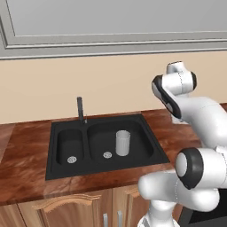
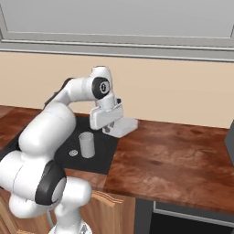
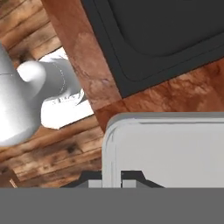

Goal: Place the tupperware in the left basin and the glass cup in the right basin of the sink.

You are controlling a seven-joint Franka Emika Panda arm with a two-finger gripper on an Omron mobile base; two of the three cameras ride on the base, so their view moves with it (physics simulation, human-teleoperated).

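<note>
Fingers (image 3: 112, 177) straddled the tupperware (image 3: 168, 151) rim at frame bottom, apparently gripping it, held above worktop (image 2: 173, 155) near sink (image 1: 55, 170). Cup (image 1: 123, 142) stood in right basin. Edge-only grip: could tilt/slip w/ a swing, or clip cup.

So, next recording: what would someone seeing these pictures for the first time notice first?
The glass cup stands upright in the right basin of the black sink, beside the drain. To the sink's right, the white arm's hand is at the near edge of the tupperware, over the wooden counter; in the hand view the rim sits between the fingertips. The left basin holds nothing.
</note>
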